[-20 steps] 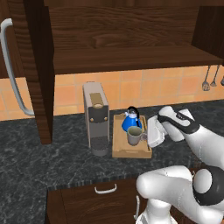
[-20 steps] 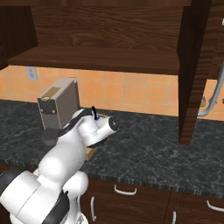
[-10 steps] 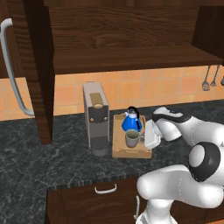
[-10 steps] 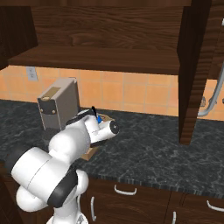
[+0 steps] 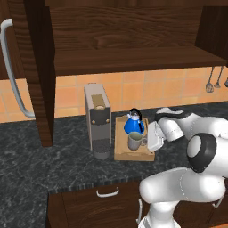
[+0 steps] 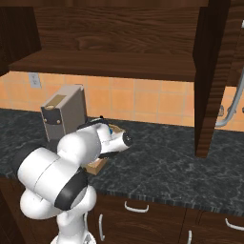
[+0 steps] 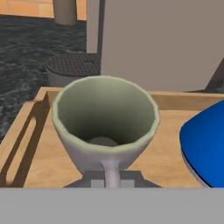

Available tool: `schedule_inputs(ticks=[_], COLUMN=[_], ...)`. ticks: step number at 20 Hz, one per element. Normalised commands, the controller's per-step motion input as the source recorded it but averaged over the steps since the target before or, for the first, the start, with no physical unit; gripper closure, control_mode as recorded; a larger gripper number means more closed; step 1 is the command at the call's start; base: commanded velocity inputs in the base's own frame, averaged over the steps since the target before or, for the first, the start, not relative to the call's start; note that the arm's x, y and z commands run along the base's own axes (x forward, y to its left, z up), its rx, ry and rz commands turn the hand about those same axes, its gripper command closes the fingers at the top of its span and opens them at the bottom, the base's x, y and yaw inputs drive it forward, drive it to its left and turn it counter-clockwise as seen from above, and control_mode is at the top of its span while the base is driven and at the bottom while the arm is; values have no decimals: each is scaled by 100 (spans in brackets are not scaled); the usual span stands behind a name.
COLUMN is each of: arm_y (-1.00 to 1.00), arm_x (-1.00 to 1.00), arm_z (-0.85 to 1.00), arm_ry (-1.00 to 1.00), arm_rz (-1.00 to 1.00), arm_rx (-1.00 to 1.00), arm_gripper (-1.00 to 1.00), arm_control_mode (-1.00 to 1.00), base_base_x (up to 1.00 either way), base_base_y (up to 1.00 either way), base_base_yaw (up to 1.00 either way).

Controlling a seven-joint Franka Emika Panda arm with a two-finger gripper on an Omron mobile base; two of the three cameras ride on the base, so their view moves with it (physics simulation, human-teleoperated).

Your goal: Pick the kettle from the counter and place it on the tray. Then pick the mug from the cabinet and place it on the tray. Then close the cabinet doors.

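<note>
The grey-beige mug (image 5: 134, 141) (image 7: 105, 118) stands upright at the front of the light wooden tray (image 5: 120, 154) (image 7: 26, 131) on the dark counter (image 5: 44, 164). I cannot tell whether its base touches the tray floor. My gripper (image 5: 145, 140) (image 7: 111, 179) reaches in from the right and is shut on the mug's handle. The blue kettle (image 5: 133, 125) (image 7: 205, 148) sits on the tray just behind the mug. The cabinet (image 5: 129, 44) hangs above with both doors swung open: the left door (image 5: 18, 67) and the right door (image 6: 214, 76).
A grey coffee machine (image 5: 98, 118) (image 6: 64, 112) stands directly left of the tray. Utensils (image 5: 213, 80) hang on the tiled wall at the right. Drawer fronts with small handles (image 5: 107, 192) run below the counter edge.
My hand, with the mug in it, has shifted a little left and down over the tray's front. The arm's elbow has swung around. The kettle and tray have stayed put.
</note>
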Motion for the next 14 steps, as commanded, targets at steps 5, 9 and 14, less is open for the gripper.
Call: schedule_inputs(ticks=[5,9,14], arm_y=[3,1,0], arm_x=[0,0,-5], arm_z=[-18,-8,1], arm_ry=[0,0,0], arm_rz=[0,0,0], arm_rx=[0,0,0], arm_gripper=[-100,-100,-100], arm_control_mode=[-100,-100,-100], base_base_x=[0,0,0], base_base_y=[0,0,0], base_base_yaw=[0,0,0])
